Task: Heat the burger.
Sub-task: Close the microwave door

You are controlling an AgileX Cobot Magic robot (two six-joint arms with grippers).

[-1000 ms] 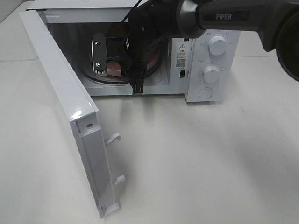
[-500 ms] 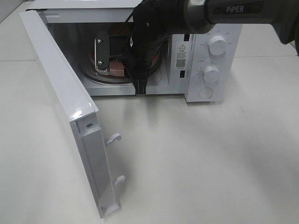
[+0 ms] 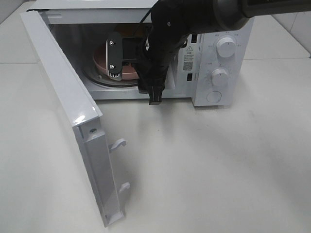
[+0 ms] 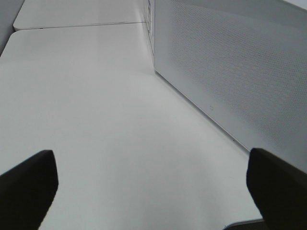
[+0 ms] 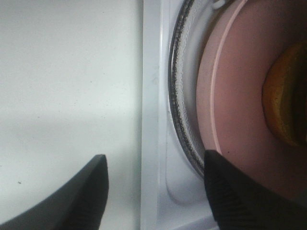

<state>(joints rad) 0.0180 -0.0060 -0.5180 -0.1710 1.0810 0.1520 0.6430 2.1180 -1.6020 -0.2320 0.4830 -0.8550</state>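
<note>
The burger (image 5: 284,98) shows at the edge of the right wrist view, golden bun with a green layer, on the pink plate (image 5: 240,100). The plate (image 3: 103,61) lies on the glass turntable (image 5: 184,96) inside the open microwave (image 3: 204,92). In the exterior view my right arm hides the burger. My right gripper (image 3: 134,86) is open and empty at the microwave's mouth, its fingers (image 5: 81,191) over the front sill just clear of the plate. My left gripper (image 4: 153,191) is open and empty beside the outer face of the microwave's open door, and is out of the exterior view.
The microwave door (image 3: 63,97) stands swung out to the left, with its latch hooks (image 3: 119,143) pointing right. Two knobs (image 3: 226,47) and a round button (image 3: 214,96) are on the control panel at the right. The white tabletop (image 3: 204,170) stretches in front.
My right gripper has drawn back out of the microwave cavity toward the front and a little to the right. The pink plate stays on the turntable.
</note>
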